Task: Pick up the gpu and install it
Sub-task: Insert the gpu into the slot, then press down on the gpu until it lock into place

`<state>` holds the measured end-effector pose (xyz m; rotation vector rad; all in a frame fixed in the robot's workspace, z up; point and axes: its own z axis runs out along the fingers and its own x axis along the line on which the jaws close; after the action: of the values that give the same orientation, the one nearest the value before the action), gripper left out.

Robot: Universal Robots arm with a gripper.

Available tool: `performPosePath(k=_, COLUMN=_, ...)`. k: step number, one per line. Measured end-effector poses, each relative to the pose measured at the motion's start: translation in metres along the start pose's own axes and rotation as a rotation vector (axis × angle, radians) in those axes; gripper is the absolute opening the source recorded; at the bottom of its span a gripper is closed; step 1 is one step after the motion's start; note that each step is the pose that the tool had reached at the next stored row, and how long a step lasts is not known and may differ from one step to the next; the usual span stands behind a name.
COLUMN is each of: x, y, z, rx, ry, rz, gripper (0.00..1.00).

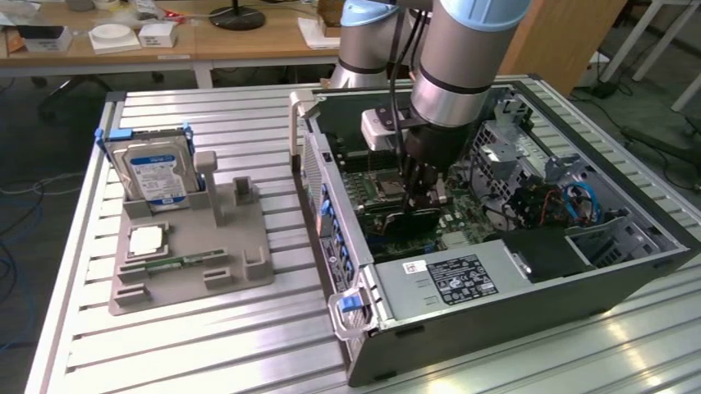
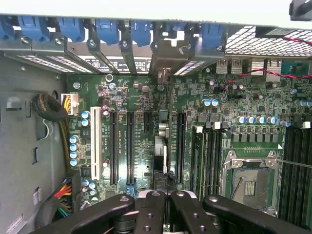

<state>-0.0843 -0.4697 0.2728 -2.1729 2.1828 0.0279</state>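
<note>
My gripper [image 2: 163,197] is down inside the computer case [image 1: 460,324], fingers clamped on the graphics card [image 2: 161,158] held edge-on over the motherboard [image 2: 141,122] slots, picked up, seating unfinished.

The gpu [image 1: 414,223], a dark card seen edge-on in the wrist view [image 2: 161,151], stands upright over the green motherboard's slots inside the open computer case, one end toward the rear brackets.

Gpu [image 2: 161,151] edge-on, mostly hidden behind gripper [image 2: 163,195] fingers. Case [image 1: 482,312] label text too small to read.
</note>
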Motion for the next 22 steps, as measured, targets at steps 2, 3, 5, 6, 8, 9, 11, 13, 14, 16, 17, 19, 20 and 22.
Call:
performPosePath(k=2, x=0.000, y=0.0000, z=0.0000, rx=0.0000, ry=0.0000, rz=0.000, gripper=0.10)
performPosePath(k=3, x=0.000, y=0.0000, z=0.0000, rx=0.0000, ry=0.0000, rz=0.000, gripper=0.10)
performPosePath(k=5, x=0.000, y=0.0000, z=0.0000, rx=0.0000, ry=0.0000, rz=0.000, gripper=0.10)
performPosePath(k=6, x=0.000, y=0.0000, z=0.0000, rx=0.0000, ry=0.0000, rz=0.000, gripper=0.10)
performPosePath(k=8, x=0.000, y=0.0001, z=0.0000, rx=0.0000, ry=0.0000, rz=0.000, gripper=0.10)
performPosePath(k=9, x=0.000, y=0.0001, z=0.0000, rx=0.0000, ry=0.0000, rz=0.000, gripper=0.10)
performPosePath(k=11, x=0.000, y=0.0001, z=0.0000, rx=0.0000, ry=0.0000, rz=0.000, gripper=0.10)
performPosePath(k=13, x=0.000, y=0.0012, z=-0.0001, rx=0.0000, ry=0.0001, rz=0.000, gripper=0.10)
performPosePath(k=14, x=0.000, y=0.0021, z=-0.0001, rx=0.0000, ry=0.0002, rz=0.000, gripper=0.10)
performPosePath(k=16, x=0.000, y=0.0066, z=-0.0001, rx=0.0001, ry=-0.0001, rz=0.000, gripper=0.10)
performPosePath(k=17, x=0.000, y=0.0088, z=0.0000, rx=0.0000, ry=0.0000, rz=0.000, gripper=0.10)
performPosePath(k=19, x=0.000, y=0.0136, z=0.0003, rx=0.0001, ry=-0.0001, rz=0.000, gripper=0.10)
performPosePath(k=20, x=0.000, y=0.0160, z=0.0004, rx=0.0000, ry=0.0000, rz=0.000, gripper=0.10)
performPosePath(k=22, x=0.000, y=0.0213, z=0.0007, rx=0.0000, ry=0.0000, rz=0.000, gripper=0.10)
